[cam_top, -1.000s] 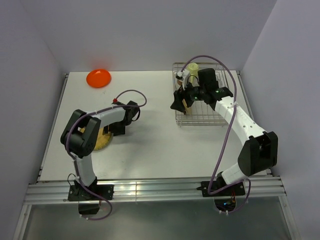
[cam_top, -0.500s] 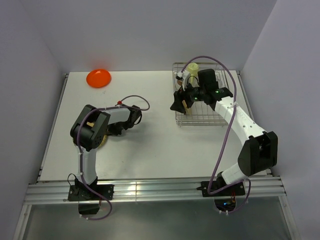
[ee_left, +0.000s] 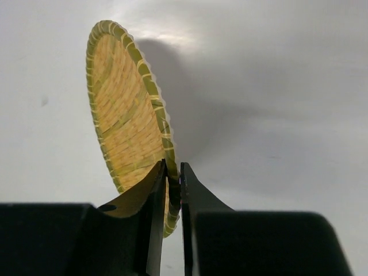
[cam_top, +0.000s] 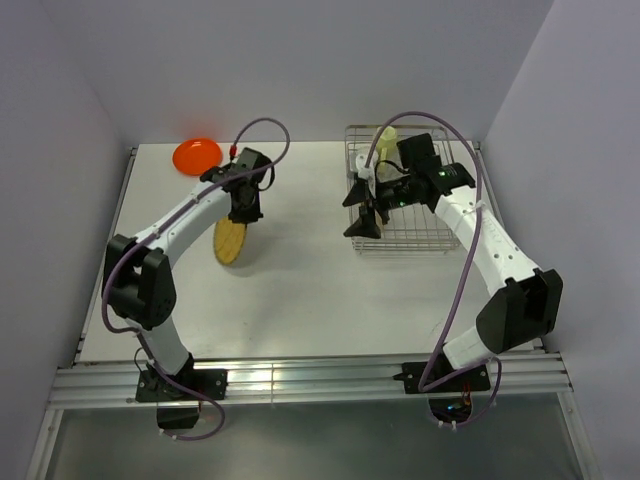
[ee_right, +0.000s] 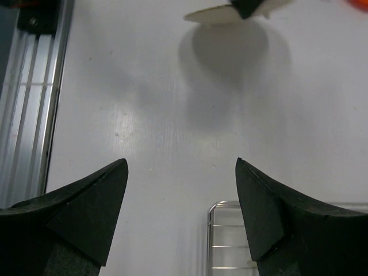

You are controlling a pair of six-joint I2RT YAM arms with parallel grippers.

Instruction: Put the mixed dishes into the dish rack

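1. Left wrist view shows the left fingers (ee_left: 150, 198) clamped on the rim of the woven plate (ee_left: 129, 121). The plate hangs on edge below them with its face roughly upright.
2. Its shadow falls apart from it, so it looks lifted off the surface (cam_top: 300, 290), though whether the lower rim is fully clear cannot be told.
3. From above, the dish rack (cam_top: 400, 243) lies to the right of the held plate and well apart from it, so the carry has to run sideways towards the right arm.
4. The right fingers (ee_right: 86, 207) stand wide apart, holding nothing, just at the rack's left side. A rack corner shows between them in the right wrist view. That arm is nearer the rack and could crowd the way in.
5. Nothing shows lying on the surface between plate and rack. The orange plate (cam_top: 197, 155) sits at the far left corner, off the path, and a pale mug (cam_top: 386, 137) occupies the rack's far side.
6. Entering edge-first between the bars probably needs the plate kept upright; the bars' alignment with it cannot be told.
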